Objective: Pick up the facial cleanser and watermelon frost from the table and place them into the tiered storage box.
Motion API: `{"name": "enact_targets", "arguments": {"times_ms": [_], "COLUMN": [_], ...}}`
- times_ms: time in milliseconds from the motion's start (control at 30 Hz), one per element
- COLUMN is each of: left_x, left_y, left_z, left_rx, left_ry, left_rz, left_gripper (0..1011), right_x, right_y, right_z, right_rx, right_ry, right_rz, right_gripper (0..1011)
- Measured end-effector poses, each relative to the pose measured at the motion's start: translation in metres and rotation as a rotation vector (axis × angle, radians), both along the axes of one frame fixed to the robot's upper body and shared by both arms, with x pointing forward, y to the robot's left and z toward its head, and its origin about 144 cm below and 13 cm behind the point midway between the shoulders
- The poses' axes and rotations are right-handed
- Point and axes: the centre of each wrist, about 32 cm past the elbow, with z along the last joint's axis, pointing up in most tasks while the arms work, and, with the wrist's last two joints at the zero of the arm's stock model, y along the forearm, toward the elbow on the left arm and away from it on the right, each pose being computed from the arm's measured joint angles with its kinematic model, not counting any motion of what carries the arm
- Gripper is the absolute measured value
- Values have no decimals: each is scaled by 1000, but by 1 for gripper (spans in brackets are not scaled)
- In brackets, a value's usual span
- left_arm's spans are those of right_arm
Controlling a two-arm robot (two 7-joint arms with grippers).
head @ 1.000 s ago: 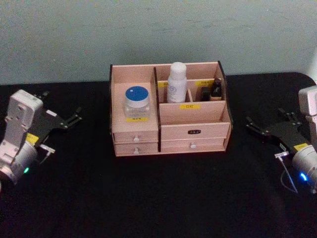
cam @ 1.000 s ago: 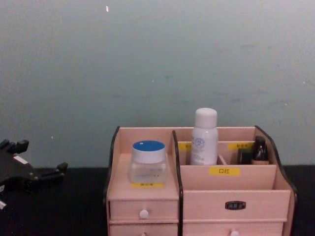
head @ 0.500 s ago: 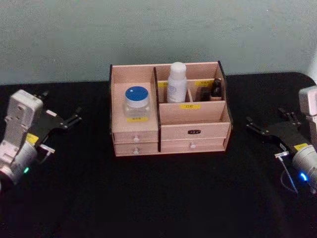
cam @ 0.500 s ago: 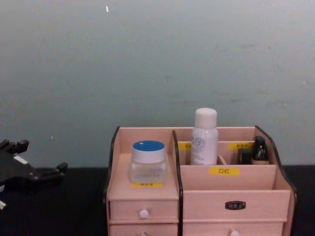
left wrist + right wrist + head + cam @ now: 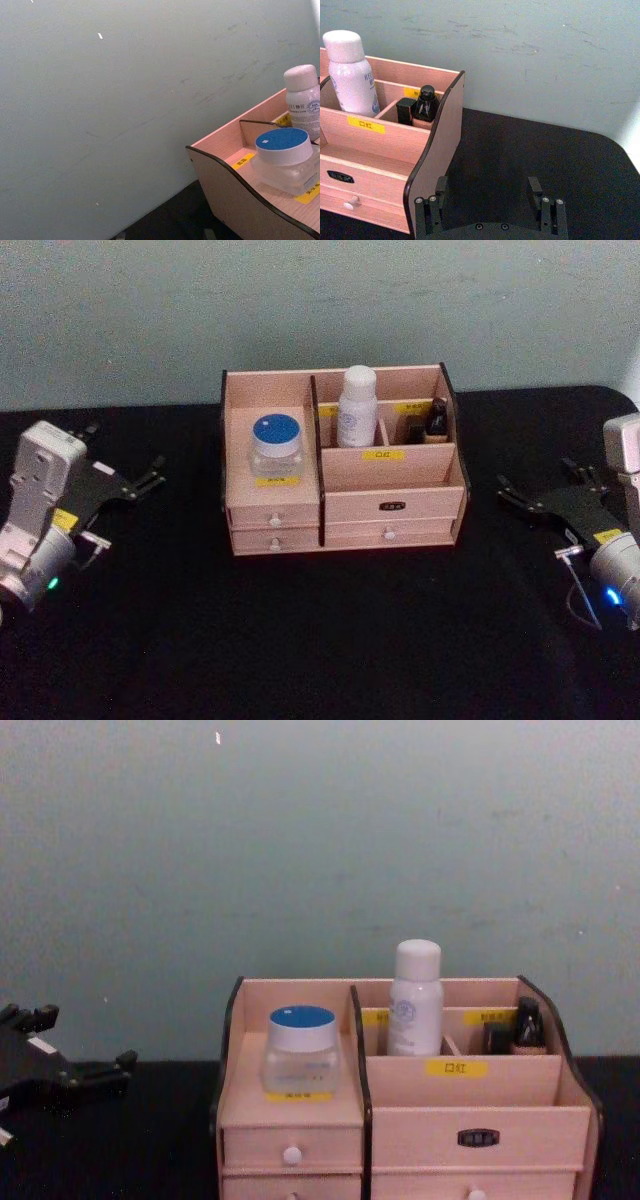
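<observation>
The tiered storage box stands at the back middle of the black table. A white bottle with a white cap stands in its rear compartment. In the rear right compartment is a small dark bottle, and a blue-lidded clear jar rests on the left tier. From their labels I cannot tell which is the facial cleanser or the watermelon frost. My left gripper hangs open and empty far left of the box. Far to the box's right is my right gripper, open and empty as well.
A pale green wall rises right behind the box. The black table spreads wide in front of the box and between the two arms. Its rounded far right corner shows in the right wrist view.
</observation>
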Motion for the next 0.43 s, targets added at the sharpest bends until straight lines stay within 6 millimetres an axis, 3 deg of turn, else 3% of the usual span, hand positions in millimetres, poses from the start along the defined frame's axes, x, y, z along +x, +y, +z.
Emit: {"name": "enact_targets", "arguments": {"times_ms": [433], "left_x": [0], "left_y": [0], "left_z": [0], "left_rx": [0], "left_ry": [0], "left_rz": [0], "left_gripper": [1001], "right_x": [0], "right_y": [0], "right_z": [0], "right_rx": [0], "right_ry": [0], "right_rz": [0], "right_gripper": [1000]}}
